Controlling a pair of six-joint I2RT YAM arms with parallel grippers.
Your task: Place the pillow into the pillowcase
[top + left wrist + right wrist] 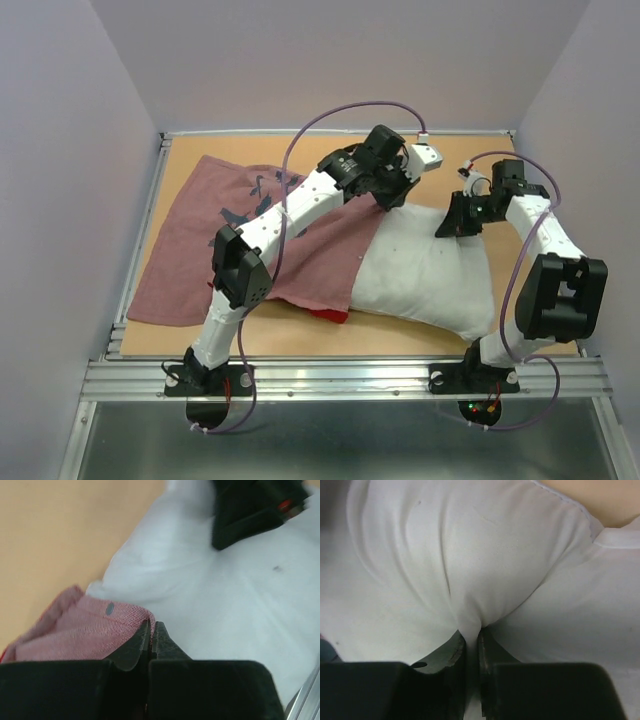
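Note:
The pinkish-red pillowcase [200, 250] with dark blue characters lies spread over the left half of the table, its right edge lapping onto the white pillow [430, 275]. A bit of its bright red face [328, 315] peeks out at the front. My left gripper [385, 200] is at that right edge, and in the left wrist view it [151, 627] is shut on the pillowcase's hem [90, 630] just above the pillow [225, 610]. My right gripper [450, 228] sits on the pillow's far side, and in the right wrist view it [471, 635] is shut on a pinched fold of the pillow [470, 555].
The wooden table [180, 165] is boxed in by pale walls at the back and on both sides. A metal rail [340, 375] runs along the near edge by the arm bases. The two wrists are close together over the pillow's far edge.

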